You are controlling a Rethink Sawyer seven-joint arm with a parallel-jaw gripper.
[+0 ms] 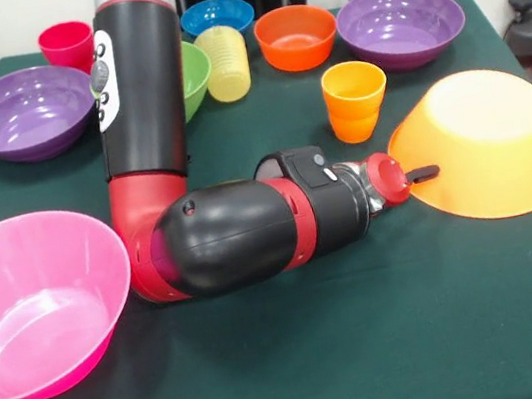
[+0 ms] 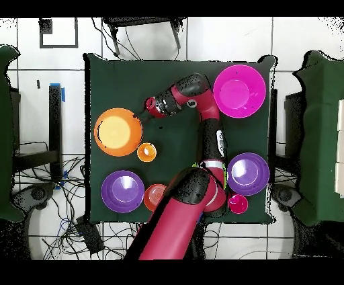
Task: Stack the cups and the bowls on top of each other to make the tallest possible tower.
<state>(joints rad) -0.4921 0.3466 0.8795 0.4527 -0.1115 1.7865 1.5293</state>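
Note:
The large orange bowl [image 1: 479, 140] lies upside down on the green tablecloth at the right; it also shows in the overhead view [image 2: 117, 132]. My gripper [image 1: 422, 174] lies low and level, its tip at this bowl's left rim, also seen from above [image 2: 142, 111]. An orange cup [image 1: 355, 99] stands upright just behind it. The large pink bowl [image 1: 34, 302] sits upright at the near left. Purple bowls stand at the far left [image 1: 27, 113] and far right [image 1: 401, 26]. A red cup [image 1: 67, 46], blue bowl [image 1: 217, 15], pale yellow cup [image 1: 224, 62] and orange-red bowl [image 1: 296, 36] line the far edge.
The green bowl [image 1: 194, 74] is partly hidden behind my upright arm link [image 1: 137, 88]. My elbow [image 1: 221, 237] rests low over the table's middle, next to the pink bowl. Cables and chairs surround the table [image 2: 175, 74].

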